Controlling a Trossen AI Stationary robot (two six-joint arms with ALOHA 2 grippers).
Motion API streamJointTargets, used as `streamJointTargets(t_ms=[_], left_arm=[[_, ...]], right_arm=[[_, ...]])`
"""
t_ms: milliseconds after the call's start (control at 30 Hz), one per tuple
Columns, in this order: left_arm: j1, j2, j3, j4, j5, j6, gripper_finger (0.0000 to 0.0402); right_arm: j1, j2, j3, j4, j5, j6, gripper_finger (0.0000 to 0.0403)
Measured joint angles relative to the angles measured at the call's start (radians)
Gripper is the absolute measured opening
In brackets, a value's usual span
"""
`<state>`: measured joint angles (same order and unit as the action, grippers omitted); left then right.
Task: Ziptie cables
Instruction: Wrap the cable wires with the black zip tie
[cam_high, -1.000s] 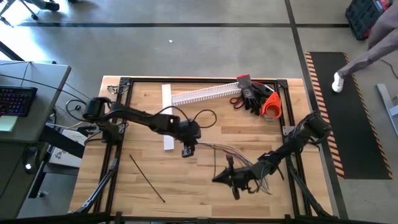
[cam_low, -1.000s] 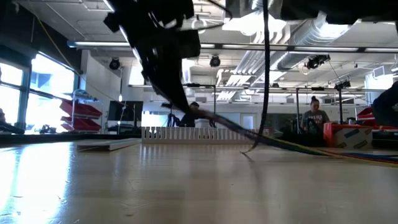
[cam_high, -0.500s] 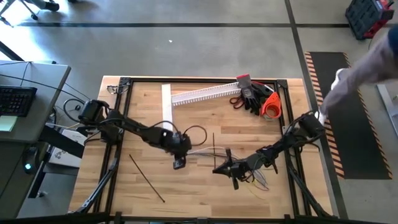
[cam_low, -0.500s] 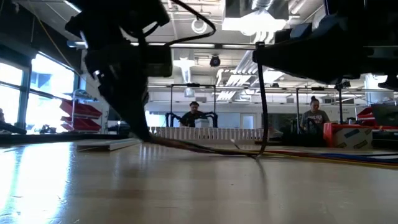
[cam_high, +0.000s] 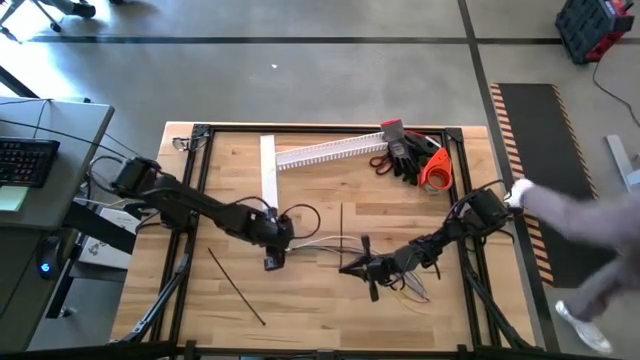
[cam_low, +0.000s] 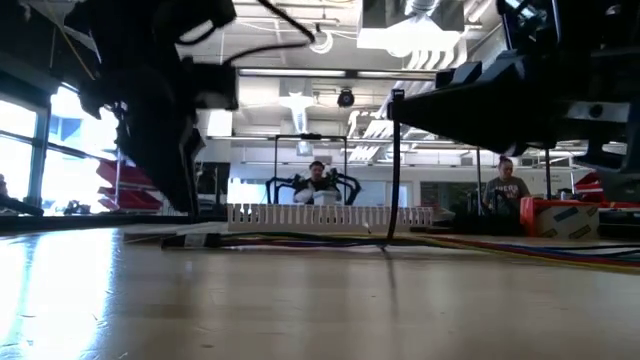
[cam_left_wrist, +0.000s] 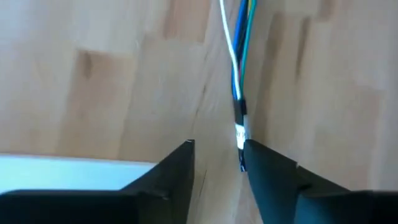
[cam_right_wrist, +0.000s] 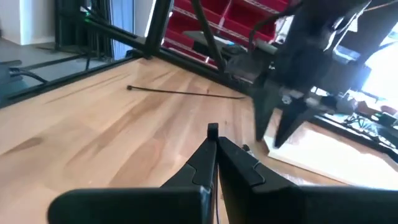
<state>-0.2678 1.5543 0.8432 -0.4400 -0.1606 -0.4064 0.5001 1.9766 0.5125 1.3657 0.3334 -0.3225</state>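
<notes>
The cables (cam_high: 330, 243), a bundle of thin coloured wires, lie on the wooden table between my two arms. Their left end (cam_left_wrist: 239, 134) lies between the fingers of my open left gripper (cam_left_wrist: 217, 155), close beside one finger; whether it touches, I cannot tell. That gripper (cam_high: 272, 260) points down at the table. My right gripper (cam_high: 348, 267) points level toward the table's left and is shut on a black ziptie (cam_high: 341, 225). A second ziptie (cam_high: 237, 287) lies flat near the table's front left. My right gripper pinches the ziptie between its two fingers just below its square head (cam_right_wrist: 212, 129), which sticks out above the fingertips. The fingers come level from the table's right. In the low view the strip (cam_low: 392, 170) runs down from the fingers to the table.
A flat white strip (cam_high: 268, 170) and a white slotted channel (cam_high: 330, 150) lie at the far side. Black gloves, red scissors and an orange roll (cam_high: 431, 167) sit at the far right corner. A person (cam_high: 580, 225) passes beside the table's right edge.
My left gripper has gone toward the table's near left and down. The cables' left end, first lifted, has come down with it and now lies on the table, the bundle drawn out leftward. My right gripper has sunk and shifted a little toward the table's far side with the ziptie.
</notes>
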Motion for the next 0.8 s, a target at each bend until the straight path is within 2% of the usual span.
streamJointTargets(t_ms=[100,167,333,467,700,800], left_arm=[[-0.032,-0.065,0.000,0.033,-0.034,0.089,0.0142],[-0.065,-0.081,-0.004,0.132,-0.058,0.187,0.0143],[-0.117,-0.034,-0.099,0.601,-0.051,0.419,0.0144],[-0.102,0.065,-0.154,0.906,-0.051,0.479,0.0145],[-0.047,0.213,-0.127,1.002,0.039,0.444,0.0145],[-0.027,0.282,-0.101,1.106,0.093,0.468,0.0145]], right_arm=[[0.005,0.000,0.000,0.020,0.008,0.008,0.0000],[0.008,0.000,0.000,0.043,0.015,0.008,0.0000],[0.011,-0.002,0.000,0.076,0.032,0.006,0.0000],[0.011,-0.002,0.000,0.076,0.035,0.016,0.0000],[0.005,-0.002,0.000,0.077,0.010,0.019,0.0000],[-0.011,-0.002,0.002,0.081,-0.026,0.019,0.0000]])
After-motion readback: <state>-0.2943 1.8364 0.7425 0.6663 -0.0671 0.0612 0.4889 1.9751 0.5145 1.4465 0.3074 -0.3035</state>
